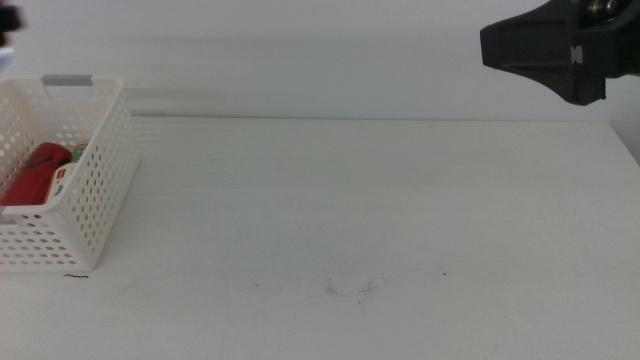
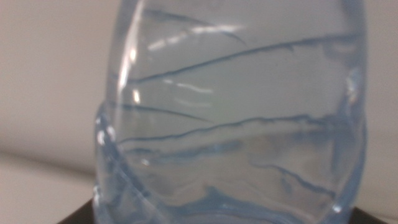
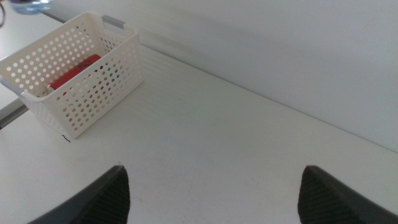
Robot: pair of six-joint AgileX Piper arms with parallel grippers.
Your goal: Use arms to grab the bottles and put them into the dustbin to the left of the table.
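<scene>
A clear water bottle point(image 2: 236, 112) with blue-tinted ribs fills the left wrist view, and my left gripper point(image 2: 224, 219) is shut on it; only dark jaw edges show at its base. A blue-tinted part of this bottle point(image 3: 28, 6) hangs in the air beyond the dustbin in the right wrist view. The dustbin point(image 1: 95, 200), a white lattice basket, stands at the table's left edge. Inside it lies a red can point(image 1: 35, 172) with a bit of green and white label point(image 1: 76, 156) beside it. My right gripper point(image 3: 214, 180) is open and empty, raised over the table's right side point(image 1: 545, 48).
The white table point(image 1: 350, 220) carries a few small dark scuffs point(image 1: 345, 288) near its front. A pale wall runs behind the table's far edge. A dark piece of the left arm point(image 1: 6, 20) shows at the upper left corner.
</scene>
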